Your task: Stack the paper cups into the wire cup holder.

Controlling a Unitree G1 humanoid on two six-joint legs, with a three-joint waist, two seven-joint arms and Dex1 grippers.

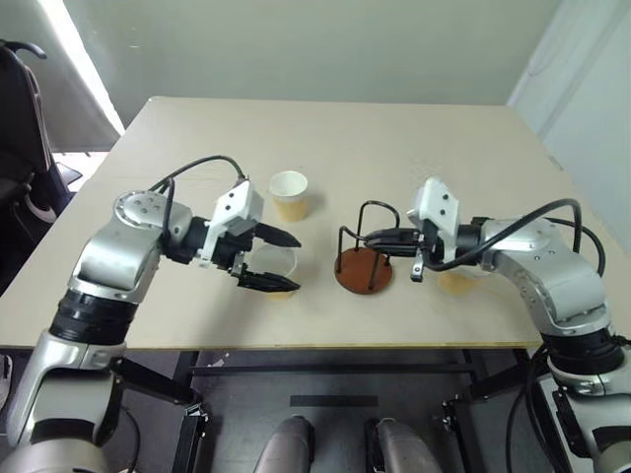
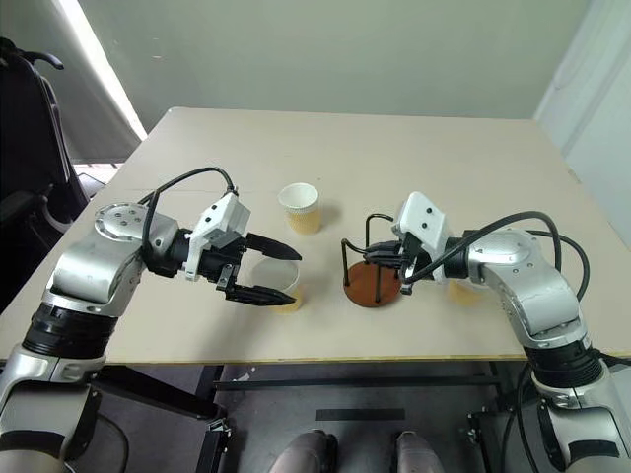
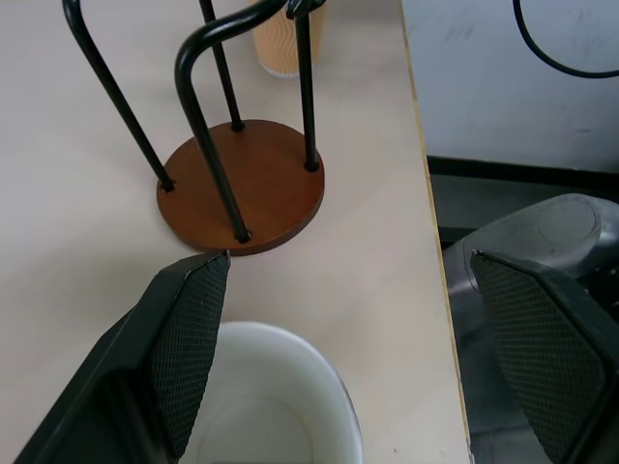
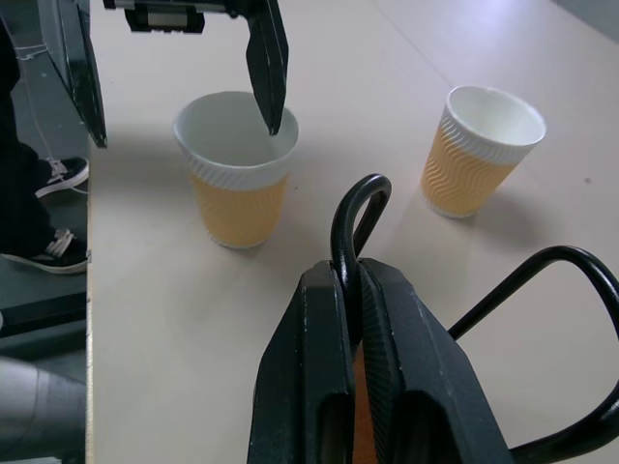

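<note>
left eye view: the wire cup holder (image 1: 363, 268) stands at centre on the desk (image 1: 394, 138). the right gripper (image 1: 380, 237), fingers pinched on one wire loop, is right of centre. the left gripper (image 1: 281, 261), fingers wide, hovers above a paper cup (image 1: 280, 264) left of centre. another cup (image 1: 289, 194) stands above it.

right wrist view: both cups in the upper half, apart.

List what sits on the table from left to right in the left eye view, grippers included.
Open left gripper above a tan paper cup → upright tan paper cup farther back → black-wire cup holder on a reddish-brown disc → shut right gripper clamping its wire loop → third tan cup.
</note>
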